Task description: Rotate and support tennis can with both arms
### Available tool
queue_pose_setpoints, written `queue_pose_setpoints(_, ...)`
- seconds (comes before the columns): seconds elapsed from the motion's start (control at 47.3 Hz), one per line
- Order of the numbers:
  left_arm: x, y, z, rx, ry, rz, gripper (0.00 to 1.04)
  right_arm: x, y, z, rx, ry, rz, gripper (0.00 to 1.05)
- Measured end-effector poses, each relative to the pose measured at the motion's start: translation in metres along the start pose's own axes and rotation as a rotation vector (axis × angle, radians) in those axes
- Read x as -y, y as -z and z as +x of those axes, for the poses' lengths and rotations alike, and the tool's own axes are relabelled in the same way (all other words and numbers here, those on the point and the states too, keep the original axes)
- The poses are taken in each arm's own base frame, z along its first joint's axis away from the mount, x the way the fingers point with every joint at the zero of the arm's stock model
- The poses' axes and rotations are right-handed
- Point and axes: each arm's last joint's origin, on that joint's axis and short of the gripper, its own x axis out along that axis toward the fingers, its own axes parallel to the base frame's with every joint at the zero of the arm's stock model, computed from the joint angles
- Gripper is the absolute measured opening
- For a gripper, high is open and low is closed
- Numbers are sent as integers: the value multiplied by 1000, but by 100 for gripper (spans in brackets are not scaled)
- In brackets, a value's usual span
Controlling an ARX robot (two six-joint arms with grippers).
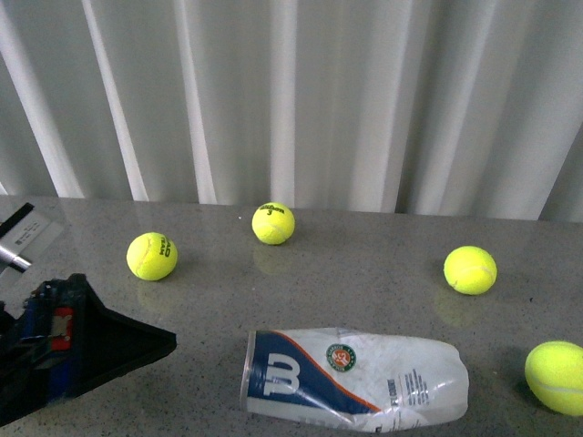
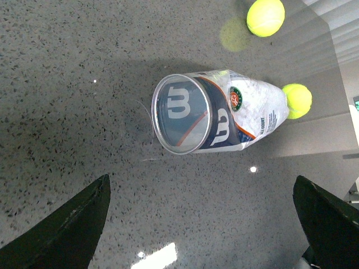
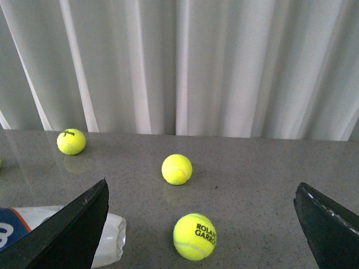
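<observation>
Hovering at left: left arm (image 1: 73, 350), jaws spread, empty, facing the can (image 1: 355, 375) at its rimmed end. It lies sideways on the counter (image 1: 364, 246), front centre, right end crumpled. Then right jaws: spread, empty, clear of it. Judgement: clamp the stiff rim; brace the crumpled end lightly while rotating.

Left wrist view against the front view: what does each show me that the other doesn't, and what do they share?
Only the left wrist view shows the round silver-rimmed end of the tennis can face-on, and the left tool open and not touching the can. Only the front view shows the can's full side with its crumpled right end, and two tennis balls at left and centre. Both show the can lying on its side on the grey table, plus the two balls on the right.
</observation>
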Motion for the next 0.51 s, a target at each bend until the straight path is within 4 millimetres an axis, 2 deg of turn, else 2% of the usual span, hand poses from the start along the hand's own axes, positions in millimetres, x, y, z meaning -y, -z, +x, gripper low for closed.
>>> queue_pose_setpoints(0.254,-12,-5,43,-67,12,19,98,0,0,0,0,0,0,98)
queue_pose_setpoints(0.507,-15,-10,70,-96,43,30,98,0,0,0,0,0,0,98)
